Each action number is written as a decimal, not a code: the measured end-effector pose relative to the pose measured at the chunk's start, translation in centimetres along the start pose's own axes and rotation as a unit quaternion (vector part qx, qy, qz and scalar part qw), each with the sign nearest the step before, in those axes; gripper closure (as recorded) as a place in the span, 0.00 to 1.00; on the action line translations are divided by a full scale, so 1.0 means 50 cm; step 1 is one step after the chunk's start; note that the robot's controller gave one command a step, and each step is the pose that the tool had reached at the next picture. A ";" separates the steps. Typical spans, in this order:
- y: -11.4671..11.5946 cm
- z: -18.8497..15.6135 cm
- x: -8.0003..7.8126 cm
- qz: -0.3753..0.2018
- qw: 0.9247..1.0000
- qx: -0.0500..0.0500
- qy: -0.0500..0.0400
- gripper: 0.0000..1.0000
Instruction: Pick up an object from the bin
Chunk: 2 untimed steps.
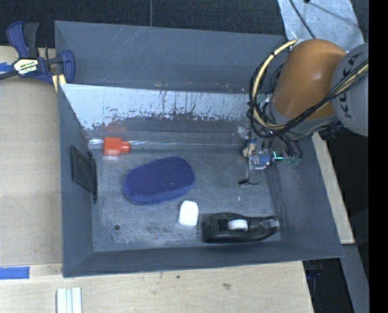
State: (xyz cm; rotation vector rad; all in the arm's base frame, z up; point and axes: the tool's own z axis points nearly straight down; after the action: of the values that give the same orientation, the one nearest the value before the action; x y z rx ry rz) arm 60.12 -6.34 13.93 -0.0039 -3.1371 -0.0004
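Observation:
My gripper (252,173) hangs low at the right side of the bin, below the orange wrist cover, over bare floor. Nothing shows in it. A black tape dispenser (239,227) with a white roll lies just in front of it, along the near wall. To the left of the dispenser rests a small white block (188,213). A blue oval pad (158,179) lies in the middle of the bin, well left of the gripper. A clear tube with an orange cap (115,146) runs along the back wall, its right end close to the gripper.
A flat black piece (84,171) leans against the left wall. The arm and its cables cover the bin's right rear corner. Bare floor lies between the blue pad and the gripper.

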 end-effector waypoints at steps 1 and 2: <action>-0.161 -0.047 0.054 0.006 1.000 0.002 -0.003 0.00; -0.052 0.112 -0.022 0.103 0.995 -0.001 -0.001 0.00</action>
State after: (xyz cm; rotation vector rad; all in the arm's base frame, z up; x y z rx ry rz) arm 61.21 -8.95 8.31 -0.3288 -3.1218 -0.0042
